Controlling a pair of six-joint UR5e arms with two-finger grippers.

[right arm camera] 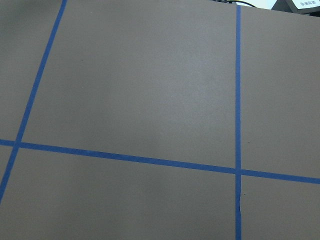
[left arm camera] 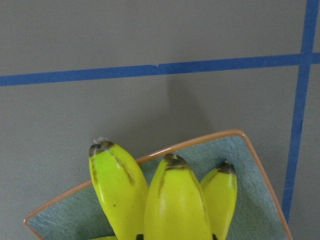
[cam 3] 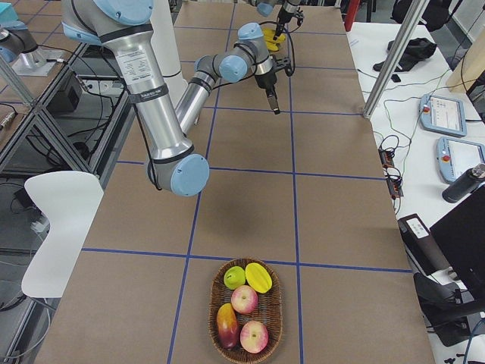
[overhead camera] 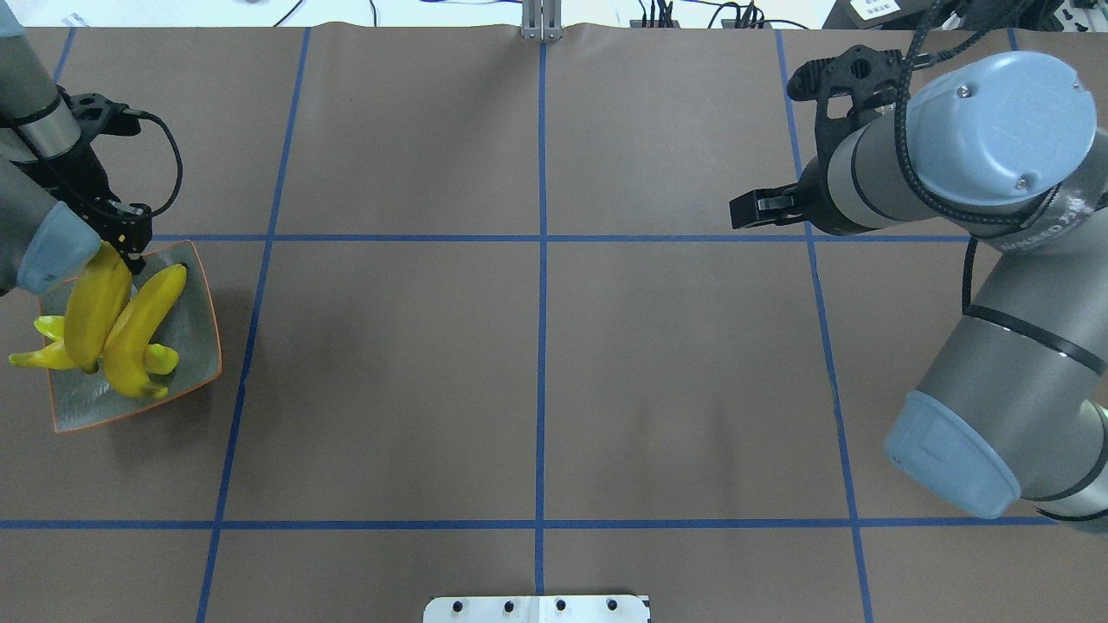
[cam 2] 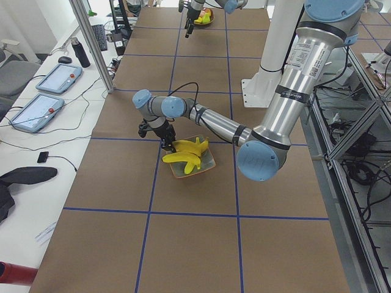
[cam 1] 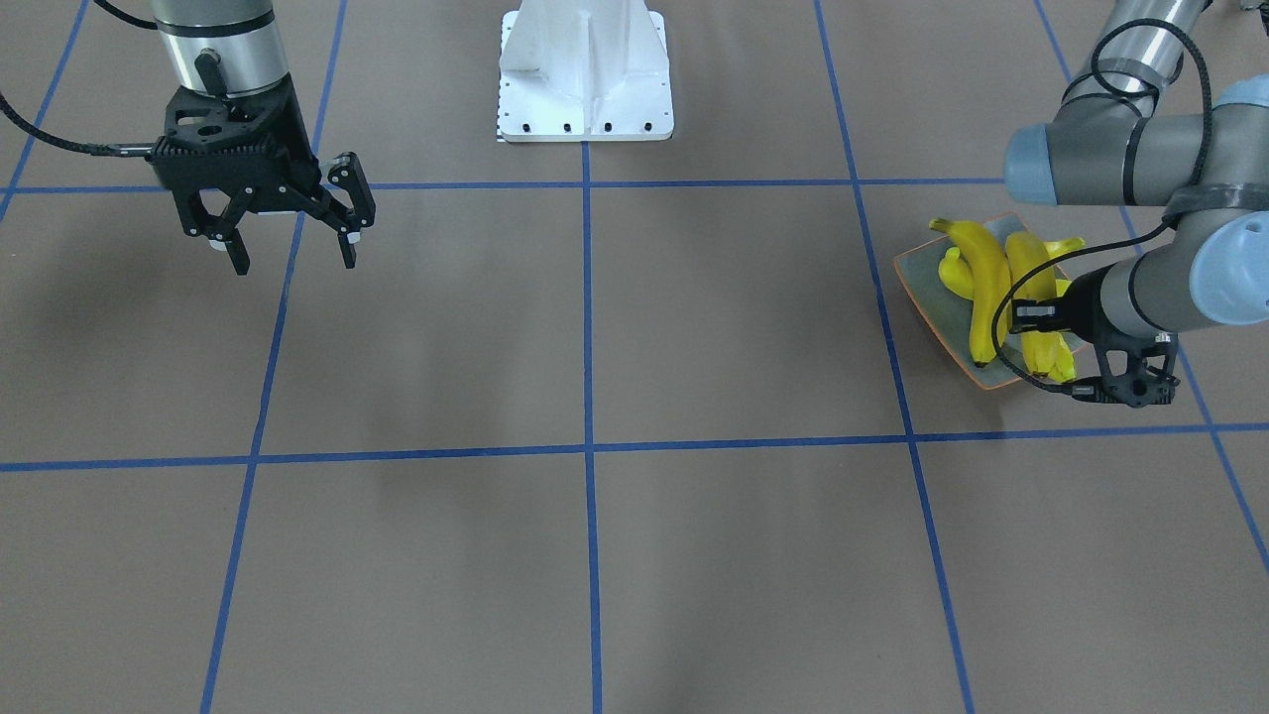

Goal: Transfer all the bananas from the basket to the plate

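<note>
On my overhead feed the bananas (overhead camera: 130, 333) are piled on the plate (overhead camera: 192, 344), which sits on the bench (overhead camera: 537, 381) far out on the robot's left. Two deep-yellow ones lie on top, side by side. Paler ones lie crosswise beneath them, their ends sticking out past the plate's rim on the outer side.

The left pincer (overhead camera: 128, 247) is down at the far edge of the plate, right at the upper ends of the top bananas. Its fingers are mostly hidden behind the wrist and the fruit, so I cannot tell whether it grips a banana or stands apart from it. The left wrist camera gives me three dark-tipped banana ends over the plate's corner, one tip reaching just past the orange rim.

The right pincer (cam 1: 292, 254) hangs above the bench on the robot's right, well apart from the plate. Its fingers are spread wide with nothing between them. Its wrist camera sees only brown bench, blue tape lines (right arm camera: 237, 100) and a bit of dark equipment at the top edge.

From the right-end camera I see the basket (cam 3: 214, 324) on the near end of the bench, holding a green fruit, a yellow one and three reddish ones.
</note>
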